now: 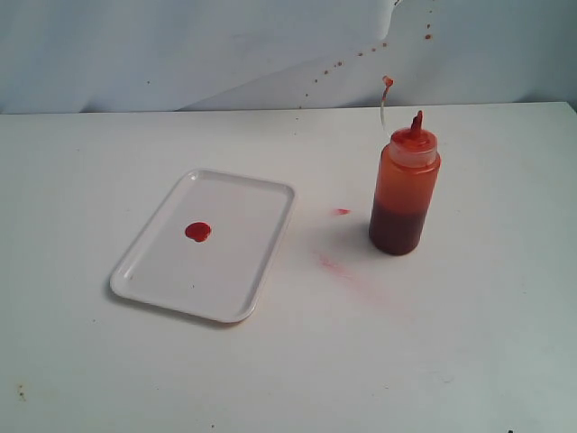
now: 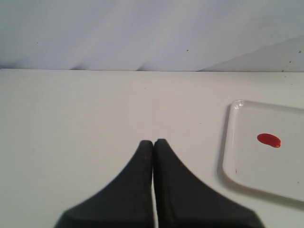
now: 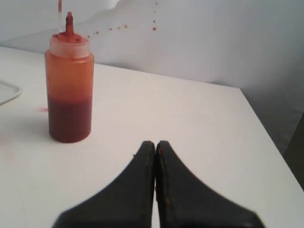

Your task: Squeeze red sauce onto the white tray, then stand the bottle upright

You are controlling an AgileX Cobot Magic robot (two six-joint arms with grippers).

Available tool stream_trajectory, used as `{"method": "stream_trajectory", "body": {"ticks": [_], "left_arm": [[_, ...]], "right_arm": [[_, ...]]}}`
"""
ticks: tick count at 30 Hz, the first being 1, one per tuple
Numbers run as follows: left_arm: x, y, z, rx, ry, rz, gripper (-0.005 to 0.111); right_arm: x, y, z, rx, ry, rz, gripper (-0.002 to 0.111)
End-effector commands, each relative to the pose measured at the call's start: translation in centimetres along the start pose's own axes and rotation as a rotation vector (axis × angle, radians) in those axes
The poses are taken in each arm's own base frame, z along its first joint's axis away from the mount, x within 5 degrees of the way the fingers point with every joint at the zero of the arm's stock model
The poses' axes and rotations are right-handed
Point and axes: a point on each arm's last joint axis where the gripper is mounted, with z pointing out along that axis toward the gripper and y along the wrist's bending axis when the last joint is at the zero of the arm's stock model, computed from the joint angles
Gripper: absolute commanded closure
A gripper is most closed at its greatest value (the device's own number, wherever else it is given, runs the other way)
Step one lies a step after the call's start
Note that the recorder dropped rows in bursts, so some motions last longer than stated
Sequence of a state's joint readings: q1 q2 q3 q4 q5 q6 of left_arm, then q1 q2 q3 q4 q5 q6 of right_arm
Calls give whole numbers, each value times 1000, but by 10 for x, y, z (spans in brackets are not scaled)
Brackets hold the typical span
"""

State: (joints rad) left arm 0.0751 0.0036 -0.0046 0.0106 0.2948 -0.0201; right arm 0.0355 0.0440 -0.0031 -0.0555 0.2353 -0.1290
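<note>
Bottle (image 1: 404, 194) stands upright on the bench (image 1: 451, 343), and both tools are pressed together and hold nothing.
The left tool (image 2: 153, 141) has its two tips touching over bare bench; the tray (image 2: 247, 180) lies beyond and to the side of it, well apart, with a round blob of red sauce (image 2: 269, 140) on it. The right tool (image 3: 155, 142) is closed in the same way; the bottle stands past its tips, not touched. In the exterior view the bottle is right of the tray, with faint red smears (image 1: 338, 266) between them.

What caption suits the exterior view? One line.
Upright translucent orange-red squeeze bottle beside flat white rectangular plastic tray holding glossy red sauce blob.
</note>
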Motion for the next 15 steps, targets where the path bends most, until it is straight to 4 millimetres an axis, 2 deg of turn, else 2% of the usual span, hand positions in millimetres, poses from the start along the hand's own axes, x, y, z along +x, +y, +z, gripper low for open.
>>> {"method": "stream_trajectory", "body": {"ticks": [1,15], "left_arm": [[0,0,0,-1,-9,-11,106],[0,0,0,-1,-9,-11,106]], "right_arm": [[5,2,0,-16,41,30,108],[7,3,-1,-28,70,64,108]]}}
